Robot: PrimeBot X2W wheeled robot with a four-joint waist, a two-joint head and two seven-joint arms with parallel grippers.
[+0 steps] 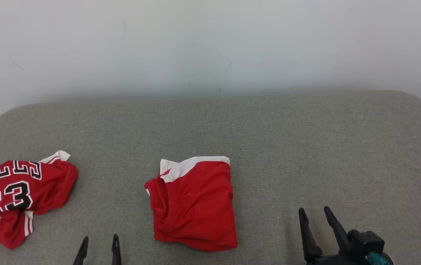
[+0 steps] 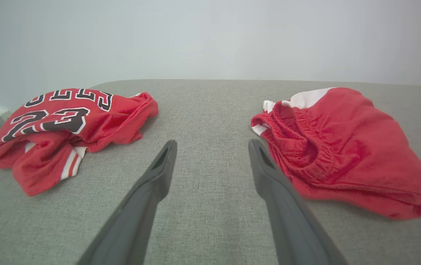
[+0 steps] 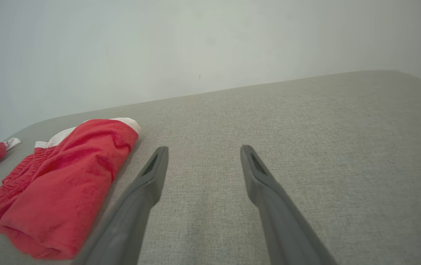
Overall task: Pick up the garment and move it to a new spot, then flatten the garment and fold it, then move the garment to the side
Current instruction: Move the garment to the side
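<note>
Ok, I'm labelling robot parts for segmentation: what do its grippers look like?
The left gripper and right gripper each have two long, slim, dark grey jaws tapering to pointed tips, with a narrow recess near each tip. Behind the right one sits a black blocky housing with a small teal part.

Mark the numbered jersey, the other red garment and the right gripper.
numbered jersey (image 1: 23, 195): head view, on the black 23.
other red garment (image 1: 194, 206): head view, middle of its plain red panel.
right gripper (image 1: 314, 211): head view, midway between its two fingertips.
</note>
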